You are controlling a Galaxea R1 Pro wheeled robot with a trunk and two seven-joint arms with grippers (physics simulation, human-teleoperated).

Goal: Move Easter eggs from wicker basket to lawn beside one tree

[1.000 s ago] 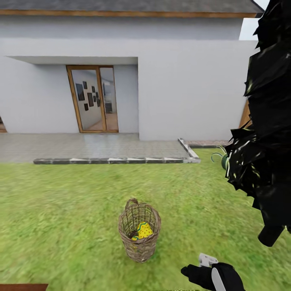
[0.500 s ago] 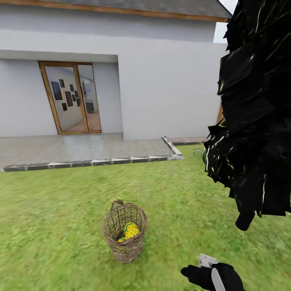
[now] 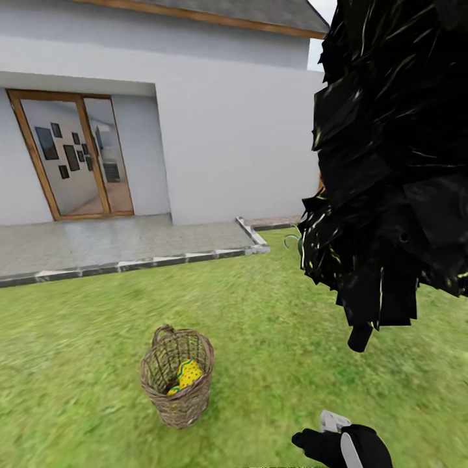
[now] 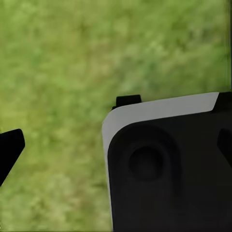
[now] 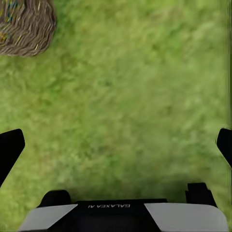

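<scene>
1. Right gripper [image 5: 116,145]: fingertips spread wide, bare lawn [image 5: 135,96] beneath and ahead of it, nothing between them.
2. Wicker basket [image 3: 177,377] ahead and to its left, standing alone on the grass; open top unobstructed, open grass between it and the gripper.
3. Black cypress-like tree [image 3: 390,162] ahead to its right; foliage hangs low, blocking that side.
4. Left gripper [image 4: 63,145]: a dark robot part [image 4: 169,164] crowds one side; grass beyond.
</scene>
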